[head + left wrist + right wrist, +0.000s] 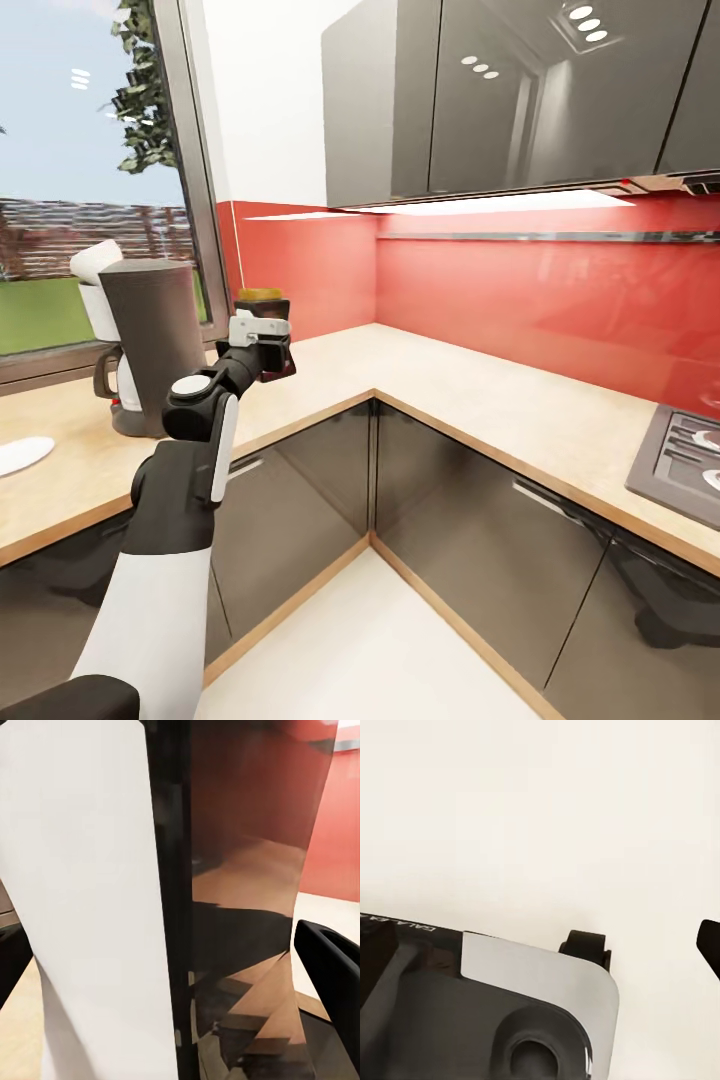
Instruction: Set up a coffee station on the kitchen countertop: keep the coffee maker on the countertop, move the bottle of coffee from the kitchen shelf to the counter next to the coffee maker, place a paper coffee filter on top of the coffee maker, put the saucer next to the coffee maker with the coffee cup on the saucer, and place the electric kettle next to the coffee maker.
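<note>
Nearest in head view: L arm reaches fwd, its left claw [262,345] clamped on the bottle of coffee [263,335], yellow-gold cap poking above the fingers. Bottle is held just above the counter [450,385], right beside the coffee maker [150,340], not yet set down as far as I can tell. L wrist view: bottle's pale label and dark body sit close up between the two dark fingers [334,975].

Right claw: R wrist view shows pale floor, part of the robot's base and a dark fingertip at the edge; can't tell if open or shut.

Further left on the counter, a flat white round edge, prob. the saucer [22,455], near the coffee maker. Behind: window, red backsplash, grey wall cabinets; hob [680,455] on the counter's far right run.

Progress, my read: coffee maker in place; bottle nearly delivered, needs lowering + release. Filter already on top of the coffee maker; cup on saucer and kettle apparently left to do; neither of those visible here.
</note>
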You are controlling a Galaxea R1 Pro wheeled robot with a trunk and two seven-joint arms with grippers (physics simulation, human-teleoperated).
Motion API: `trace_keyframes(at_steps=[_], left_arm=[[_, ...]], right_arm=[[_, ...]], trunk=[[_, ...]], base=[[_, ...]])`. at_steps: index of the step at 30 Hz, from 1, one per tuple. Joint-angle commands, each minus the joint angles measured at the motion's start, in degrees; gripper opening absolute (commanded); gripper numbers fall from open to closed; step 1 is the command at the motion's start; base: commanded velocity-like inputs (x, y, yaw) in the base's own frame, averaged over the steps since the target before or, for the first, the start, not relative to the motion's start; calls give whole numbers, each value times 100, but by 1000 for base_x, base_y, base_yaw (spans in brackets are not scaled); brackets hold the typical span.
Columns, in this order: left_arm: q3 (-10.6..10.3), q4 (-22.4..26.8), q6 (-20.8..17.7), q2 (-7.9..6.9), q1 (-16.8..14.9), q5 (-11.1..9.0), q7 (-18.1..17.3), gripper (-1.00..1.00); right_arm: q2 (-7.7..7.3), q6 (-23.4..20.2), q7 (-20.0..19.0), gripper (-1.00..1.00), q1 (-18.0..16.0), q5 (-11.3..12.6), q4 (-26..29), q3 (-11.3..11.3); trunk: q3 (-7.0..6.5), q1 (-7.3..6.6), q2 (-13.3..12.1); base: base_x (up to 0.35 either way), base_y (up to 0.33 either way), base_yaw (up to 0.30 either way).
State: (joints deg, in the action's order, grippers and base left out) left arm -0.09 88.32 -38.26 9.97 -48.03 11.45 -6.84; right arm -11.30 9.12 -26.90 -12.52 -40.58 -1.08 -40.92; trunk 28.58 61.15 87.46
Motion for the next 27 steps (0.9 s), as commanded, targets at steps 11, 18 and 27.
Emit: trace_keyframes(at_steps=[11, 18, 27], left_arm=[[-27, 1, -32, 3, -5, 64, -54, -100], [-14, -9, -27, 3, -5, 71, -50, -100], [-9, -79, -24, 3, -5, 523, -36, -100]], right_arm=[[-4, 28, -7, 100, -5, -56, -13, -48], [-4, 28, -5, 100, -5, -56, -15, -48], [-4, 28, -8, 100, -5, -56, -15, -48]], trunk=[[6, 0, 4], [6, 0, 4], [6, 0, 4]], base=[[39, -27, 45], [7, -5, 193], [1, -1, 44]])
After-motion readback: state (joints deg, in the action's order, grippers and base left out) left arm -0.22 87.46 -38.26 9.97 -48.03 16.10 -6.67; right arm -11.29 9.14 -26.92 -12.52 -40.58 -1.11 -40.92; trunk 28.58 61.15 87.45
